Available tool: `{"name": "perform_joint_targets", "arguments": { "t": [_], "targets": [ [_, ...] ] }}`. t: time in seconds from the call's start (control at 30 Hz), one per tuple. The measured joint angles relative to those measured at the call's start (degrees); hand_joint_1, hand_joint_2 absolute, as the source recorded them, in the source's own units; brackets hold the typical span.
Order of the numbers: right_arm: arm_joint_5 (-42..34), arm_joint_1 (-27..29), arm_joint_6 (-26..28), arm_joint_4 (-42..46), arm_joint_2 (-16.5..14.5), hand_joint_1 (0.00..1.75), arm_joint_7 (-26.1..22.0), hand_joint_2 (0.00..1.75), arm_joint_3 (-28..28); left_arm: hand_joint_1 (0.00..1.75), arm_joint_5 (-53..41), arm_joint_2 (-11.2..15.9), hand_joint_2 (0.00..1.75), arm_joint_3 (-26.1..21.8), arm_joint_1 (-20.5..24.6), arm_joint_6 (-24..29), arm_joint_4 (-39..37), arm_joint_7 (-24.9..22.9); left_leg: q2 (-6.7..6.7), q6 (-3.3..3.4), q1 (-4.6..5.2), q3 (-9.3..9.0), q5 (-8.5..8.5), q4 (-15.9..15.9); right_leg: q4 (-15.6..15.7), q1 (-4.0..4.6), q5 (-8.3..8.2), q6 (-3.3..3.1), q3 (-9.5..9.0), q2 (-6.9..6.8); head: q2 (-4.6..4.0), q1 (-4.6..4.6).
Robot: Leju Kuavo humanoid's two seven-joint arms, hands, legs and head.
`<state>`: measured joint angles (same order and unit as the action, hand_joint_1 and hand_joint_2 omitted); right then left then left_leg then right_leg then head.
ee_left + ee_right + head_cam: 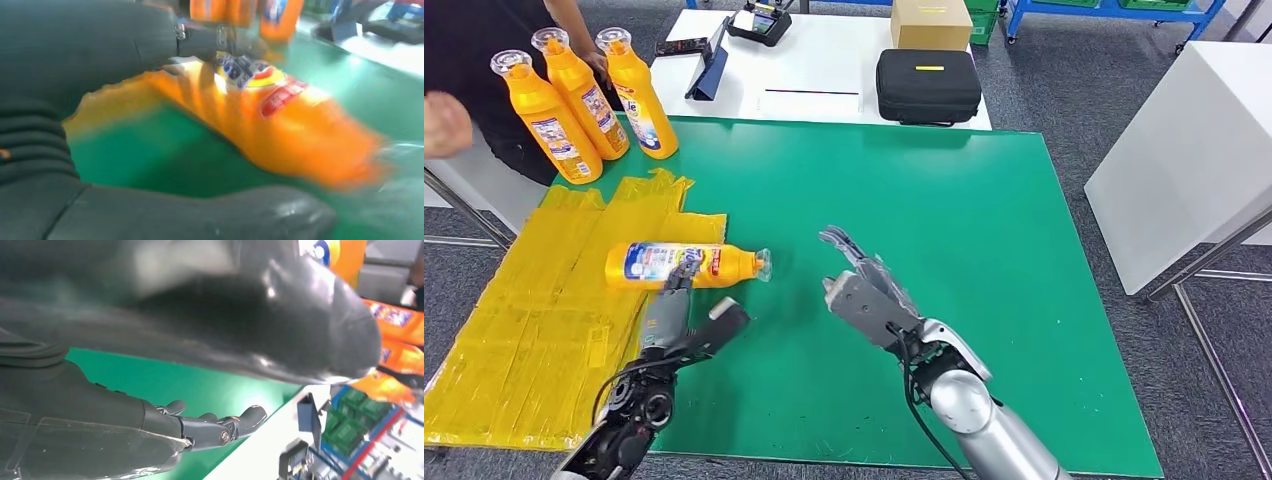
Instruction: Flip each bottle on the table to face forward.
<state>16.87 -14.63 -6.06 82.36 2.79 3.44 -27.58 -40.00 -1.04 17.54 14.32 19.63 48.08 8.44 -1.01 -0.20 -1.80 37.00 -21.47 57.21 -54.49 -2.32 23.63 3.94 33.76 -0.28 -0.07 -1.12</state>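
Observation:
One orange bottle (682,265) lies on its side on the green mat (964,240), cap pointing right, label up. My left hand (680,322) is just in front of it, fingers reaching its near edge and thumb spread off to the right; it grips nothing. The left wrist view shows the bottle (280,125), blurred, lying between fingers and thumb (210,215). My right hand (870,290) hovers open over the mat, right of the cap. Three orange bottles (584,100) stand upright at the back left corner, seen again as orange bottles (397,357) in the right wrist view.
A crinkled yellow plastic sheet (524,330) covers the mat's left side. A person stands at the back left, one hand (444,125) near the upright bottles. Behind the mat a white table holds a black case (927,85) and a cardboard box (931,22). A white block (1194,150) stands right.

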Motion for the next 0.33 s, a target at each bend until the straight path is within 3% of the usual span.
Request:
{"name": "perform_joint_targets", "arguments": {
  "t": [0.13, 0.33],
  "targets": [
    [0.0, 3.7, 3.5, 3.1, 0.8, 0.0, -3.7, 0.0, 0.3, 0.0, 28.4, -0.3, 0.0, -1.8, -7.4, -1.1, 16.7, 7.6, -0.09, -0.02, 0.03, 0.1, -0.03, 0.0, 0.0, -0.01, 0.01, 0.01, 0.12, 0.07, 0.0, -0.01],
    [-0.5, 8.4, 11.0, 7.7, 1.2, 0.0, -12.1, 0.0, 0.4, 0.0, 47.2, 0.0, 0.0, -1.2, -15.4, -3.5, 35.0, 12.9, -0.05, -0.09, 0.01, 0.16, -0.13, 0.0, 0.0, 0.0, 0.12, 0.01, 0.19, 0.04, 0.0, -0.01]
  ]
}}
